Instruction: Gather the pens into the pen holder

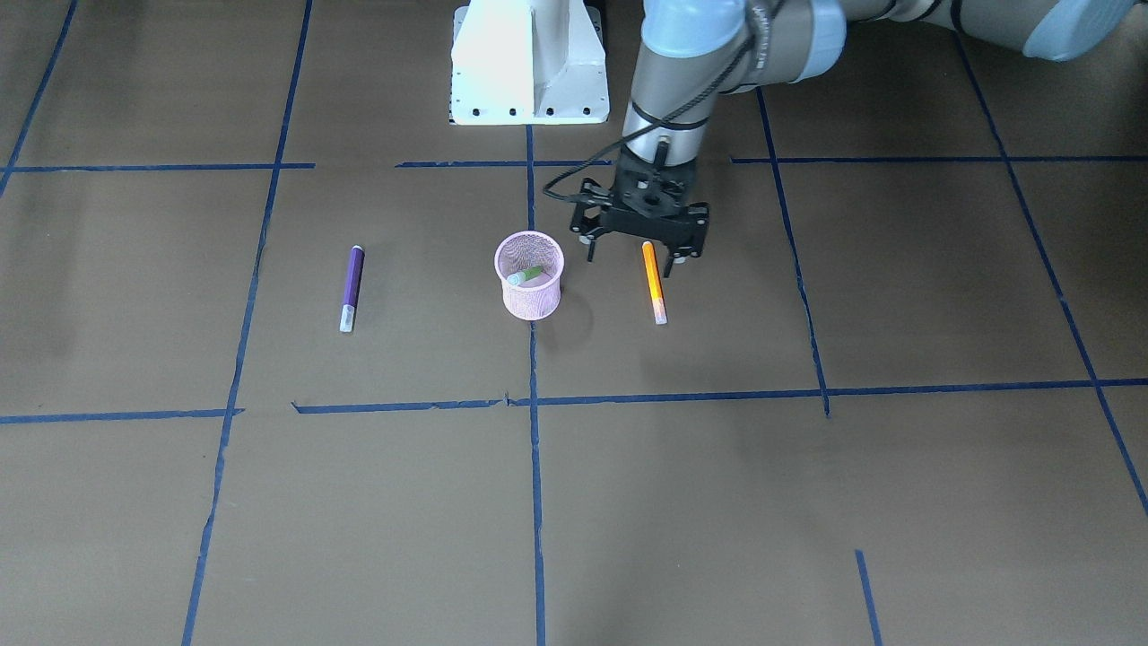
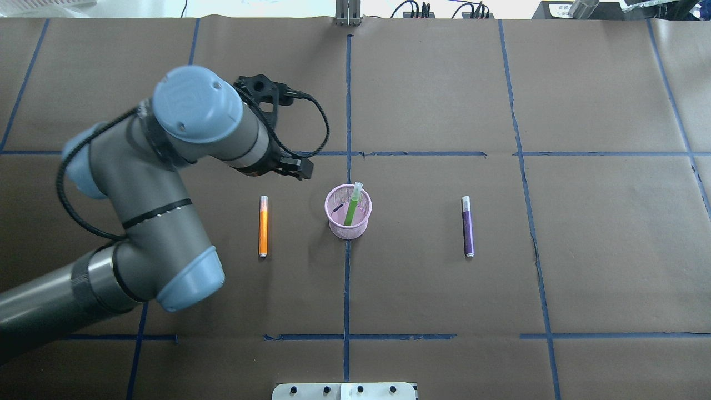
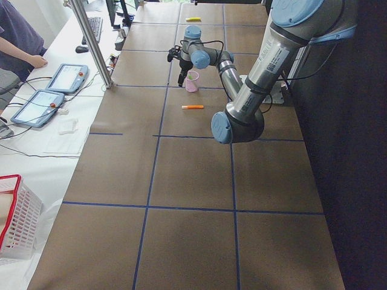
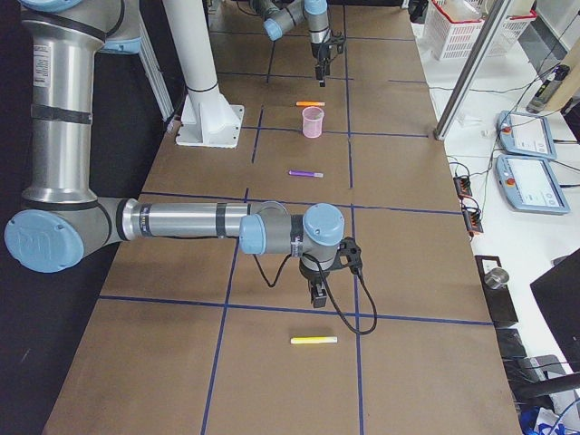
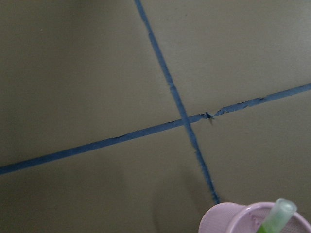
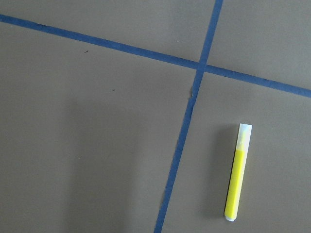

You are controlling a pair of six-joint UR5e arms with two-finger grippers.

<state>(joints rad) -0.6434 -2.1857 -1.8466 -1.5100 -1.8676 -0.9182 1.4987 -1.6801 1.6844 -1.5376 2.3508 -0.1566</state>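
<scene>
The pink mesh pen holder point(image 1: 531, 301) stands at the table's middle, also seen from overhead point(image 2: 347, 230). A green pen point(image 2: 351, 208) leans inside it, cap up. An orange pen point(image 1: 654, 280) lies flat on the robot's left of the holder, a purple pen point(image 1: 351, 289) on its right. A yellow pen point(image 6: 237, 179) lies far off at the table's right end point(image 4: 314, 341). My left gripper point(image 1: 632, 258) is open and empty, hovering by the orange pen's far end. My right gripper point(image 4: 319, 294) hangs near the yellow pen; it is open.
The robot's white base point(image 1: 529, 63) stands at the table's edge. Blue tape lines cross the brown table. Tablets point(image 3: 36, 106) are beyond the far edge. A white basket point(image 4: 462, 18) sits past the left end.
</scene>
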